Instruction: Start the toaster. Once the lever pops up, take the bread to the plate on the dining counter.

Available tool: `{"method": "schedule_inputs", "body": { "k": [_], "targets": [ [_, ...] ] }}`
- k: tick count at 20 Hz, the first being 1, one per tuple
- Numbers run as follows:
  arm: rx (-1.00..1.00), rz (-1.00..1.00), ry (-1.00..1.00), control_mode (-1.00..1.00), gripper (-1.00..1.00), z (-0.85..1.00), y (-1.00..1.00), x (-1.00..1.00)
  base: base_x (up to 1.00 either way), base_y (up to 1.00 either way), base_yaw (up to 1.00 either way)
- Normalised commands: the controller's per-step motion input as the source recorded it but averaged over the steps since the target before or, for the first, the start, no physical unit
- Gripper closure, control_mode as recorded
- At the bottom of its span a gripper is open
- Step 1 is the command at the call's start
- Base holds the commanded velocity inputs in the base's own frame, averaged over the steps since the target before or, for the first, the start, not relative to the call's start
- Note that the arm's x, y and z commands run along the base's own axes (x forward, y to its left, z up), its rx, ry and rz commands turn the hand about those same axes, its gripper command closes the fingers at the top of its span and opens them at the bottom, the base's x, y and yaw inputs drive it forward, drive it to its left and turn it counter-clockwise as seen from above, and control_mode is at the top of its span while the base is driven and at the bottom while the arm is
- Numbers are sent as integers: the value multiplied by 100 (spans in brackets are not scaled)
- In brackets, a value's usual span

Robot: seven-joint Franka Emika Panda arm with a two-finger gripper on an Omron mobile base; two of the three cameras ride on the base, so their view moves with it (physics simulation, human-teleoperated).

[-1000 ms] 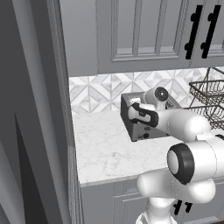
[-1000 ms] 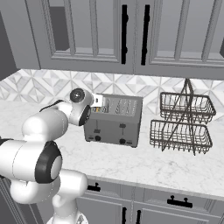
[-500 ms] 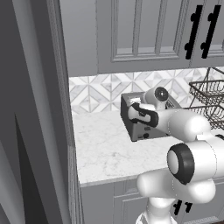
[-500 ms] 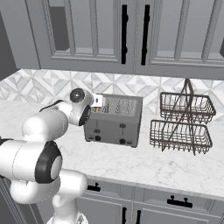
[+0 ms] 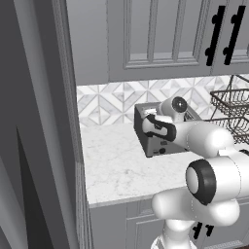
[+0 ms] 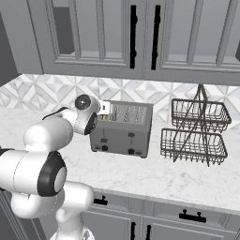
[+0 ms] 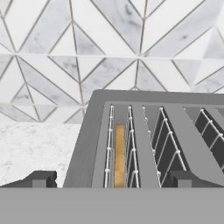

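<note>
the toaster is a dark grey matte box with four wire-lined slots on top and small black controls along its front face; it stands on the white marble counter against the diamond-tiled wall, left of a two-tier wire basket rack. the bread sits edge-up, sunk in the leftmost slot, showing as a narrow tan strip. the tool hangs just above the toaster's near end with its fingers spread wide and nothing between them.
</note>
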Motion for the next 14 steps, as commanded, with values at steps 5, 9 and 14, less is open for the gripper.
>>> {"method": "schedule_inputs", "body": {
  "k": [5, 9, 14],
  "targets": [
    [0, 0, 0, -100, -100, 0, 0, 0, 0, 0, 0],
    [0, 0, 0, -100, -100, 0, 0, 0, 0, 0, 0],
    [0, 0, 0, -100, -100, 0, 0, 0, 0, 0, 0]
  ]
}}
